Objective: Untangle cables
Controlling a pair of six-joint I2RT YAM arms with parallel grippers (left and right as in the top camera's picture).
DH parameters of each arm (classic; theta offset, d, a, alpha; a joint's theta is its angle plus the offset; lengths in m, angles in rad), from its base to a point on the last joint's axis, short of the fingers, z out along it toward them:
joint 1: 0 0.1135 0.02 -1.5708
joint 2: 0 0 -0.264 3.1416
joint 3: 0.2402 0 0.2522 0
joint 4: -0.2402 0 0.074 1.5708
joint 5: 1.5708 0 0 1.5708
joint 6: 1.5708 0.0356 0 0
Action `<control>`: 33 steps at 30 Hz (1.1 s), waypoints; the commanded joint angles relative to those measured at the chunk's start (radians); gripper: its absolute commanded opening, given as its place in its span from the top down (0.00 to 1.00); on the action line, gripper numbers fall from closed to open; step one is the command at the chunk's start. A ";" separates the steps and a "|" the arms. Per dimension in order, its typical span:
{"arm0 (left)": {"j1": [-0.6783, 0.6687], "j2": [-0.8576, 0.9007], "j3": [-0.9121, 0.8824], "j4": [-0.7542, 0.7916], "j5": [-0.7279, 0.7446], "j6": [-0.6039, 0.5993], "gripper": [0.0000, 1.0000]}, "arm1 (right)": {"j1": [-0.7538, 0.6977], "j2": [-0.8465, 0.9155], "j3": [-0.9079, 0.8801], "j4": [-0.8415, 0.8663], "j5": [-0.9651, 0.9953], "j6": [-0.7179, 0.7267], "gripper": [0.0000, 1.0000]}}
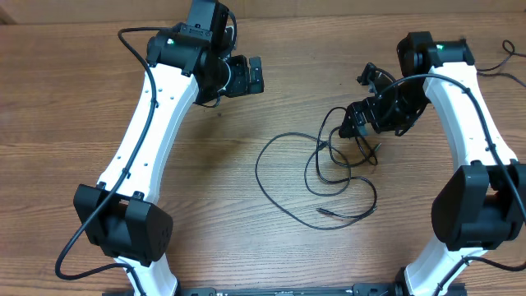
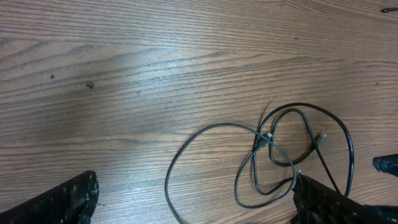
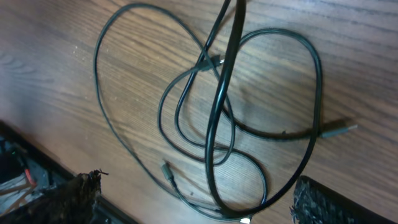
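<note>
Your left gripper (image 2: 194, 183) is open: its two fingers (image 2: 62, 202) stand wide apart with a thin cable on the wood between them. The cables (image 1: 333, 160) lie mostly ahead of those fingers and towards the right-hand one. The nearest loop runs just beside its tip, and I cannot tell if it touches. To the other side of the left fingers the wooden table (image 1: 246, 205) is bare, so you have room there.

Your right gripper (image 3: 199, 186) is also spread, with both fingers (image 3: 336, 202) well apart. One raised strand (image 3: 222, 81) passes between them, closer to the camera than the rest. I cannot tell whether it rests on the gripper. The rest of the tangle lies flat on the wood ahead of these fingers, as several overlapping loops that cross near the middle. A silver-tipped plug (image 3: 339, 129) lies ahead of the right-hand finger, its tip pointing away from the loops. A widest loop sweeps out ahead of the left-hand finger. Beyond that finger the table edge (image 3: 43, 158) is near, so room there is tight.

In the overhead view one loose cable end (image 1: 322, 211) sits at the near side of the tangle, between the two arms.
</note>
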 commanded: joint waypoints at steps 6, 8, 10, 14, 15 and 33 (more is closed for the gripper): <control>0.004 0.004 0.007 0.002 -0.017 0.012 0.00 | 0.002 -0.036 -0.179 0.148 -0.006 -0.008 0.00; 0.004 0.004 0.007 0.001 -0.017 0.012 0.00 | 0.002 -0.036 -0.226 0.201 -0.018 -0.008 0.00; 0.004 0.004 0.007 0.002 -0.017 0.012 0.00 | 0.002 -0.036 -0.277 0.262 -0.037 -0.008 0.00; 0.004 0.004 0.007 0.001 -0.019 0.012 0.00 | 0.002 -0.036 -0.345 0.355 -0.057 -0.004 0.34; 0.004 0.004 0.007 0.001 -0.019 0.012 0.00 | 0.002 -0.036 -0.355 0.371 -0.064 -0.001 0.45; 0.004 0.004 0.007 0.002 -0.019 0.012 0.00 | 0.003 -0.038 -0.085 0.186 -0.175 0.000 0.96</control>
